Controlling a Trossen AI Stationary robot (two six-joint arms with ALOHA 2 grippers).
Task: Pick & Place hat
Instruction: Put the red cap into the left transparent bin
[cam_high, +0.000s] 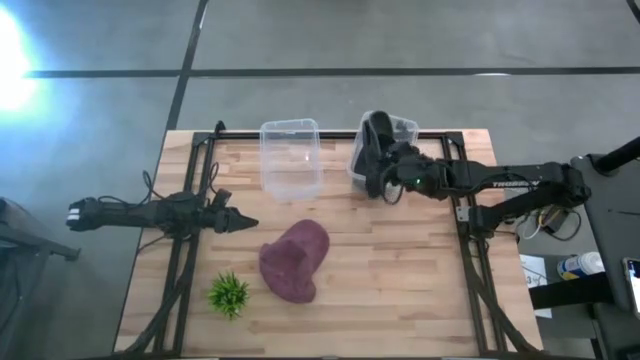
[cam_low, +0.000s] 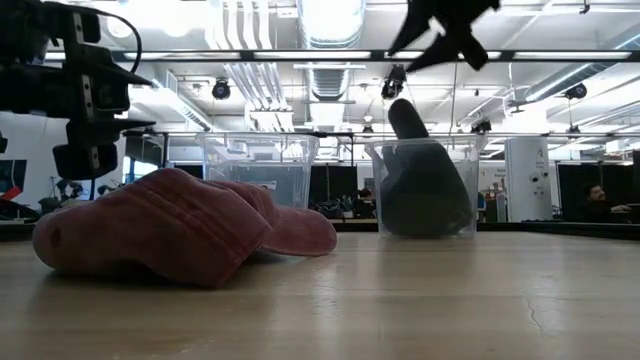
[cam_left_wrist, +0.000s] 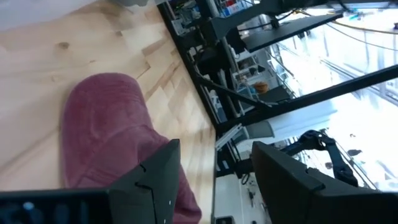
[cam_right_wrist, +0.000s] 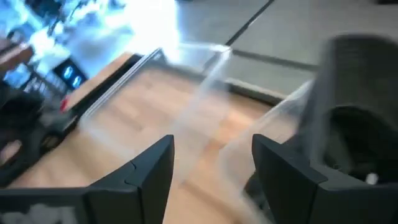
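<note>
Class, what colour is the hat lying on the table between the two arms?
The hat is dark red, maroon; the high view shows it best.

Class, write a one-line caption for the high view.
Red hat on table; dark hat in right bin.

I'm looking at a light wooden table (cam_high: 400, 290) with black frame rails. A maroon hat (cam_high: 294, 260) lies near its middle. Just beside the hat, toward the front-left corner, sits a small green plant (cam_high: 229, 294). Behind the hat stand a clear bin (cam_high: 291, 158) and another bin (cam_high: 383, 150) holding a dark hat (cam_high: 379, 130).
</note>
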